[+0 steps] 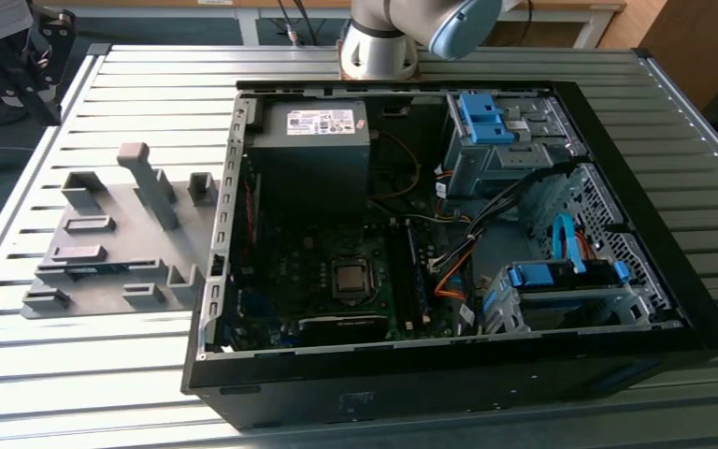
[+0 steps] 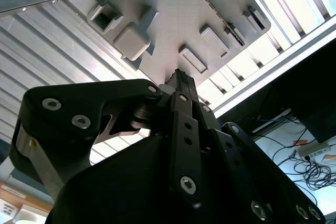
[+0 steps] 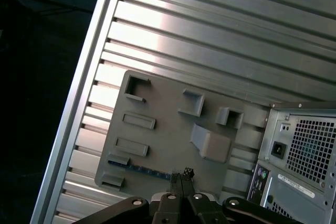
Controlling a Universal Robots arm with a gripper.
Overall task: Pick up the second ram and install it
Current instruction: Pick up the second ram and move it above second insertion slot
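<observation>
Ribbed metal table (image 3: 210, 24), thin blue-green ram (image 3: 142, 170)

Second ram (image 3: 149, 171) blue-green — fixture (image 3: 168, 129) grey (table (image 3: 210, 35) silver, ribbed)

bench (image 1: 97, 374): silver ribbed metal slats | grey plate (image 1: 116, 276) with raised blocks: flat on the slats, near the bench edge at the exterior view's left | open black computer case (image 1: 459, 388): on its side mid-bench, just beside the plate | arm base (image 1: 378, 51): at the bench edge behind the case
</observation>
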